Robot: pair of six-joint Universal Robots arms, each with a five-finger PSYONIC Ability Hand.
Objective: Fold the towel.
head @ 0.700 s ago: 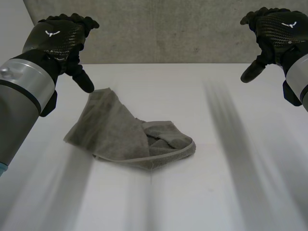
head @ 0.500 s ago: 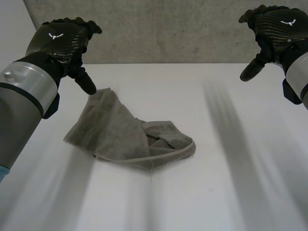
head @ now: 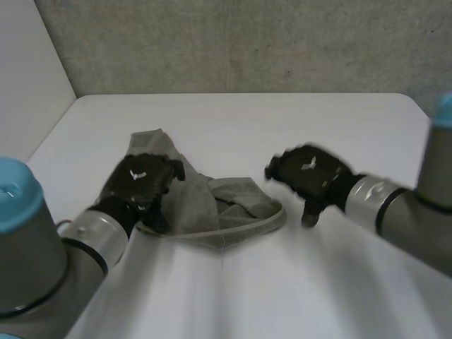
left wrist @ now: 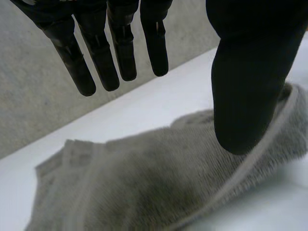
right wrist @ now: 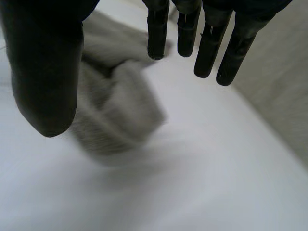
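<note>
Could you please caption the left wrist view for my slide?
Open left hand above the crumpled grey towel on the white table.

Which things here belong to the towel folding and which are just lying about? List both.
For the job: crumpled grey towel; left robot hand, open, over its left part; right robot hand, open, beside its right end.
Not part of it: white table; grey wall behind.

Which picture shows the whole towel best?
The head view: the whole crumpled towel lies on the table. The left wrist view shows one hemmed side below the left hand; the right wrist view shows a bunched end near the right hand.
</note>
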